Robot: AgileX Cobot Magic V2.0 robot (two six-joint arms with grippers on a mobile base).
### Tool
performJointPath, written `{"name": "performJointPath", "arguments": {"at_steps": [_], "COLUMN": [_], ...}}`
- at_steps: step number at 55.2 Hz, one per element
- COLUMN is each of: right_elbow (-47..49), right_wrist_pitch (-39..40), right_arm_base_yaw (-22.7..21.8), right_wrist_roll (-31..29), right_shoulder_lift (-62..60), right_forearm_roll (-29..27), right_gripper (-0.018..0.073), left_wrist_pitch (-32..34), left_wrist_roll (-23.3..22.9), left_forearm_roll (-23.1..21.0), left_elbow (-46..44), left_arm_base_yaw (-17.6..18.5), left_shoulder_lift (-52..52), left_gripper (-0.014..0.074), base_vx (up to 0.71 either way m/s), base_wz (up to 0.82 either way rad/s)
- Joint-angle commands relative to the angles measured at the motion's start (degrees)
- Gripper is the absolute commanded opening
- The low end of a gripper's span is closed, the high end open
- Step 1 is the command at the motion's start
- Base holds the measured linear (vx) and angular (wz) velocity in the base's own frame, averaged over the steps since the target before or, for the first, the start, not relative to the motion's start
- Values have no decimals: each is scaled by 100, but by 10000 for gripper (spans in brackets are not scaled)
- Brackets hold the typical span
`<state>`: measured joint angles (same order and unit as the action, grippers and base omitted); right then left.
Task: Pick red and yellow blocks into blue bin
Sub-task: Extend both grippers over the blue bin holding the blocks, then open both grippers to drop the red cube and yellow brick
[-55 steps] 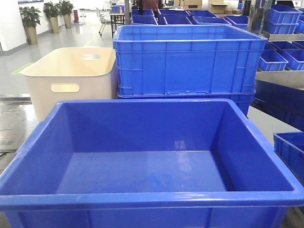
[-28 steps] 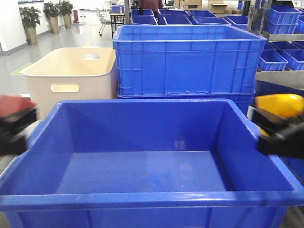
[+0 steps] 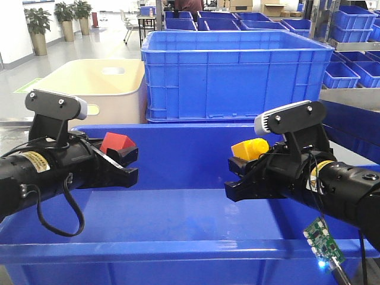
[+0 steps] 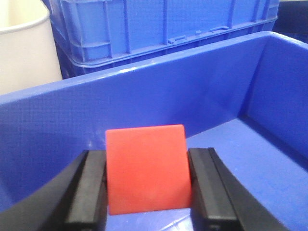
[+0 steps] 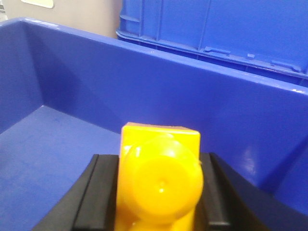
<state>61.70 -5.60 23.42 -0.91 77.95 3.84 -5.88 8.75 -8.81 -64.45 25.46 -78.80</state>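
Observation:
The large blue bin fills the foreground of the front view. My left gripper is shut on the red cube and holds it above the bin's left half; in the left wrist view the cube sits squeezed between both black fingers. My right gripper is shut on the yellow studded brick above the bin's right half; in the right wrist view the brick shows a stud facing the camera. The bin floor below both blocks is bare.
A cream tub with handle slots stands behind the bin at the left. A ribbed blue crate stands behind it at the centre, with more blue crates on shelves at the right. A small green circuit board hangs under my right arm.
Both arms have come in from the sides over the bin. Half a second ago they were blurred at the frame edges; a second ago neither was in view.

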Motion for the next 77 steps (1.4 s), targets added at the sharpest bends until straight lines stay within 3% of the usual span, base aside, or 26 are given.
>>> {"name": "performJointPath", "arguments": {"at_steps": [1,13,19,24,29,35,41,49,51,67,77], "right_elbow": [231,231,231,231,231,231,231,208,136,-1406,-2068], "right_wrist_pitch": [560,683,715,714,644,358,-476,-2115,-2373,-2110,-1766], "right_arm_base_yaw": [5,5,5,5,-5,-5,-58,-554,-648,-739,-739], "right_wrist_roll": [-53,-47,-47,-47,-53,-94,-88,254,241,252,253], "right_shoulder_lift": [-180,-180,-180,-231,-420,-801,-1363,-2194,-2430,-4562,-5413], "right_forearm_roll": [65,43,37,49,49,78,224,347,378,435,476], "right_gripper": [123,482,652,721,725,687,532,97,-11,-14,-10], "left_wrist_pitch": [540,757,786,722,588,328,-473,-1737,-1993,-1729,-1302], "left_wrist_roll": [11,11,11,11,25,26,26,15,-20,-779,-789], "left_forearm_roll": [-53,-53,-53,-53,-48,51,270,736,799,804,804], "left_elbow": [-230,-230,-230,-230,-230,-230,-230,-210,-134,1935,2841], "left_arm_base_yaw": [20,20,20,20,20,1,-3,-3,-3,-3,-3], "left_shoulder_lift": [174,174,180,231,419,838,1476,2303,2518,4691,5575], "left_gripper": [156,445,545,576,575,541,367,-6,-10,-3,-1], "base_vx": [0,0,0,0,0,0,0,0,0,0,0], "base_wz": [0,0,0,0,0,0,0,0,0,0,0]}}
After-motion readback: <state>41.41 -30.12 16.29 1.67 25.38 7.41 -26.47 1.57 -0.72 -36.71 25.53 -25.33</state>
